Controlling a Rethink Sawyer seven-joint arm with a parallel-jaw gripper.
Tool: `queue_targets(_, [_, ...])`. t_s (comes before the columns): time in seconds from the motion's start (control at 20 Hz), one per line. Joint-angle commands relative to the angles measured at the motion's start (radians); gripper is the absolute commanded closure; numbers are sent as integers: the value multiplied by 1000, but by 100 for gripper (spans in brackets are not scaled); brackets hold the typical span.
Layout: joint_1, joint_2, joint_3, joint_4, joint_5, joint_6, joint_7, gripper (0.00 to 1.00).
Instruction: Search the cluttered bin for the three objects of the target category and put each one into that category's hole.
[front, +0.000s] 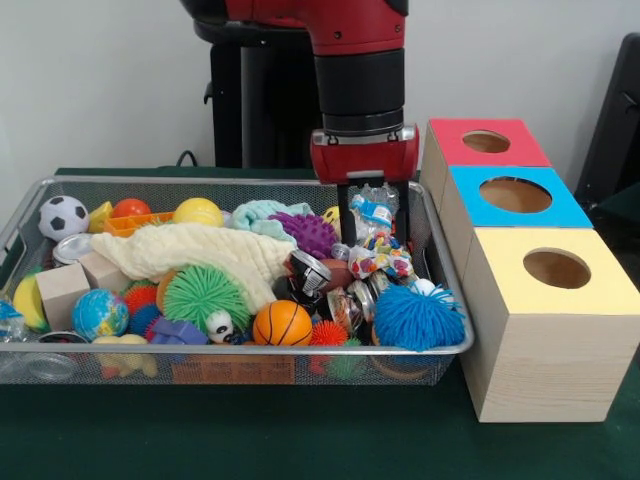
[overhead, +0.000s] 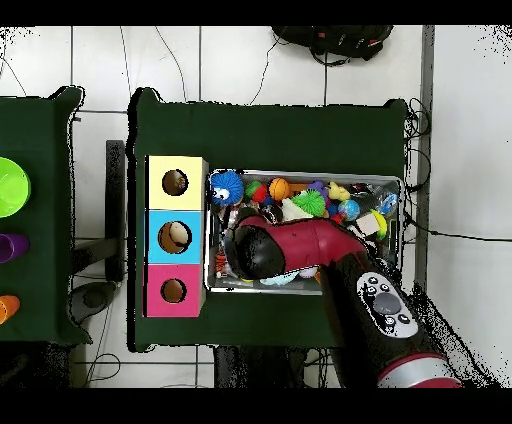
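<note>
Robot lab: pedestal arm (front: 350, 60), floor cables (overhead: 440, 235).

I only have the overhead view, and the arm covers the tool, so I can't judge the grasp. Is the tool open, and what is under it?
Observer: The front view shows the tool open, with its fingers apart and lowered into the wire bin.
Operator: Is anything between them?
Observer: A clear plastic bottle with a blue label sits between the fingers. I cannot tell whether they touch it.
Operator: Is there anything else close by?
Observer: What looks like a knotted toy lies just on the camera's side of the bottle, behind the fuzzy blue ball.
</note>
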Motion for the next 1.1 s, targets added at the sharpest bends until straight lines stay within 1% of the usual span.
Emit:
queue_targets(0.05, [60, 82, -83, 78, -183, -194, 22, 0])
queue_targets(0.2, [88, 96, -121, 71, -208, -230, 47, 0])
queue_targets(0.4, [110, 121, -148, 52, -218, -250, 50, 0])
queue_targets(0.65, [145, 167, -197, 23, -222, -316, 59, 0])
queue_targets(0.85, [142, 194, -198, 1, -226, -314, 36, 0])
queue_targets(1.1, [147, 197, -211, 16, -230, -329, 32, 0])
